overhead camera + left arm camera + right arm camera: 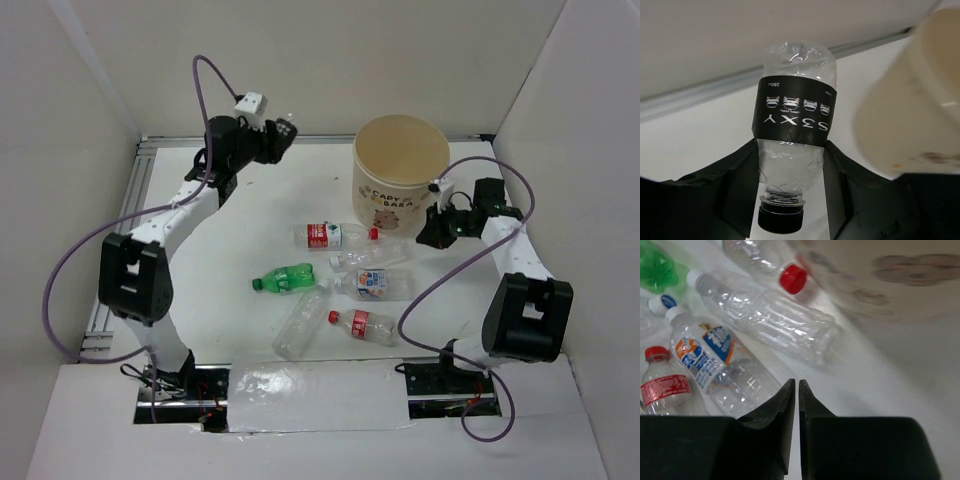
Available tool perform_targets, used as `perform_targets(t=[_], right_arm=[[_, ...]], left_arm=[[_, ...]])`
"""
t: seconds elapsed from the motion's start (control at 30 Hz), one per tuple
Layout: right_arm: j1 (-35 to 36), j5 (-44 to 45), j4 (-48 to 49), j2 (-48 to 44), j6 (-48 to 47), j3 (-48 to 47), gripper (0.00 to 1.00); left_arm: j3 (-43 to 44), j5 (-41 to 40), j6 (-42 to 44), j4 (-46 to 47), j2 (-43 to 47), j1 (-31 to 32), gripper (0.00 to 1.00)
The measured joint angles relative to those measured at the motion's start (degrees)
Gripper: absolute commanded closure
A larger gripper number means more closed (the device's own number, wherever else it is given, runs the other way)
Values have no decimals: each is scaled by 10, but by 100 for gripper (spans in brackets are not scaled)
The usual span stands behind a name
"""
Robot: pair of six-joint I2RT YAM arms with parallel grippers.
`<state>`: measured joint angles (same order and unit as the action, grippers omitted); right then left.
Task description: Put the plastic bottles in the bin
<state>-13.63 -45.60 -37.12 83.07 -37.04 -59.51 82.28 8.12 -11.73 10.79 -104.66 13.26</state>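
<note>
My left gripper (272, 140) is at the back of the table, left of the bin (400, 165). It is shut on a clear bottle with a black label and black cap (795, 115), gripped near its neck between the fingers (840, 190). The bin's cream wall (910, 110) is close on its right. My right gripper (796, 385) is shut and empty, low beside the bin's right base (437, 232). On the table lie a red-label bottle (330, 236), a green one (285, 277), a clear one (370, 258), a blue-white-label one (375, 285), a crushed clear one (300, 325) and another red-label one (365, 325).
White walls close in the table on the left, back and right. A metal rail (120, 230) runs along the left edge. In the right wrist view, the bin's printed side (900, 280) is just ahead and bottles (770, 320) lie to the left.
</note>
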Motion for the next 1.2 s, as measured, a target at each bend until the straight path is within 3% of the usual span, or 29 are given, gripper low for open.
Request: perform_targets(t=[0.07, 0.1, 0.23, 0.37, 0.53, 0.6, 0.63, 0.67, 0.77, 1.03, 1.2], right_arm=[[22, 2, -10, -17, -22, 21, 74], [30, 3, -19, -27, -37, 30, 63], [56, 3, -48, -65, -97, 49, 46], [75, 1, -67, -85, -144, 52, 33], [91, 4, -82, -125, -174, 60, 24], [101, 8, -86, -144, -180, 62, 20], [104, 10, -87, -153, -182, 63, 19], [108, 13, -89, -161, -184, 64, 17], [116, 24, -88, -176, -189, 72, 15], [177, 49, -76, -184, -280, 140, 11], [226, 78, -58, -114, -337, 149, 11]], left_arm=[[5, 44, -12, 20, 54, 33, 100], [13, 66, -21, 30, 72, 49, 100], [66, 127, -52, 75, 79, 120, 100], [138, 150, -83, 92, 10, 181, 100], [254, 129, -96, 63, -116, 234, 98], [294, 115, -97, 44, -159, 250, 87], [309, 109, -97, 36, -174, 256, 75], [327, 102, -98, 20, -188, 261, 52], [342, 86, -96, -4, -200, 264, 3], [324, 34, -90, -40, -149, 259, 0], [236, -12, -61, -117, 1, 249, 0]])
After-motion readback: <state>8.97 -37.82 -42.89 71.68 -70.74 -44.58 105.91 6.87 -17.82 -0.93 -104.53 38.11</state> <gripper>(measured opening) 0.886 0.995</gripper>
